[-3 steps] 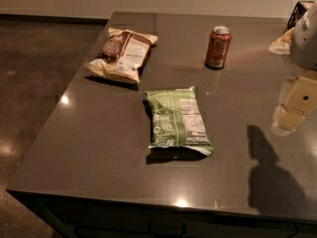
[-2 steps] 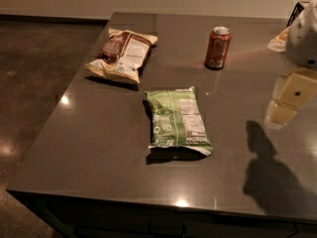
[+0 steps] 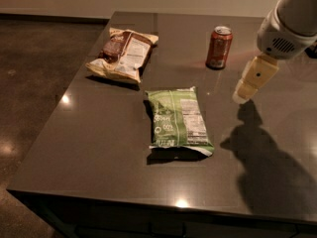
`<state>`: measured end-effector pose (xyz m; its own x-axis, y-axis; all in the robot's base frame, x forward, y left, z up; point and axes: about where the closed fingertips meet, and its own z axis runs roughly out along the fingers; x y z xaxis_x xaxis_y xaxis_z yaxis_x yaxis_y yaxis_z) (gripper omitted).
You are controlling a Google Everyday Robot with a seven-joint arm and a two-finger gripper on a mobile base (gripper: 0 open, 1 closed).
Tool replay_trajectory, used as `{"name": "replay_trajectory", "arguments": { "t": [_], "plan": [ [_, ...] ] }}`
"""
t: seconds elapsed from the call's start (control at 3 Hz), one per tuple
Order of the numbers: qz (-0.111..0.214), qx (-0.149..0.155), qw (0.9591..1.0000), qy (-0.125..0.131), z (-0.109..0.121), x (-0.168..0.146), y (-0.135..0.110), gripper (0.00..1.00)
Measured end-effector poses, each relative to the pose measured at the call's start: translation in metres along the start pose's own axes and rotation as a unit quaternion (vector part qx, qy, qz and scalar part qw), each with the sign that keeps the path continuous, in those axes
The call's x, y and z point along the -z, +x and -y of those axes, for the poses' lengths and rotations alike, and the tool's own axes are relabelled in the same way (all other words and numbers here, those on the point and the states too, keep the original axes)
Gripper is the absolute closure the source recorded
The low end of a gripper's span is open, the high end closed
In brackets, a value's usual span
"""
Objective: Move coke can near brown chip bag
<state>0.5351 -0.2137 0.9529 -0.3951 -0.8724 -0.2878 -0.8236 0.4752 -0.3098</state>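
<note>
The coke can (image 3: 219, 47), red with a silver top, stands upright at the back of the dark table (image 3: 99, 148). The brown chip bag (image 3: 124, 54), dark brown with cream edges and a white label, lies at the back left, well apart from the can. My gripper (image 3: 246, 90) hangs from the white arm at the right side, above the table, to the right of the can and a little nearer the front. It holds nothing that I can see.
A green chip bag (image 3: 179, 117) lies flat in the middle of the table, in front of the can and the brown bag. The table's left and front edges drop to a dark floor (image 3: 29, 73).
My gripper and arm have moved left, closer to the can. The can and both bags have not moved.
</note>
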Motion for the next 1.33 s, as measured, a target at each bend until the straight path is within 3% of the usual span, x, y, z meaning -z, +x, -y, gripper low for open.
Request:
{"name": "replay_trajectory", "arguments": {
  "t": [0.33, 0.67, 1.0, 1.33],
  "plan": [
    [0.012, -0.070, 0.9972, 0.023, 0.041, -0.027, -0.010, 0.00],
    [0.027, -0.136, 0.9897, 0.036, 0.078, -0.050, -0.014, 0.00],
    [0.035, -0.192, 0.9796, 0.046, 0.112, -0.080, -0.018, 0.00],
    [0.054, -0.228, 0.9709, 0.051, 0.136, -0.104, -0.030, 0.00]
  ]
}}
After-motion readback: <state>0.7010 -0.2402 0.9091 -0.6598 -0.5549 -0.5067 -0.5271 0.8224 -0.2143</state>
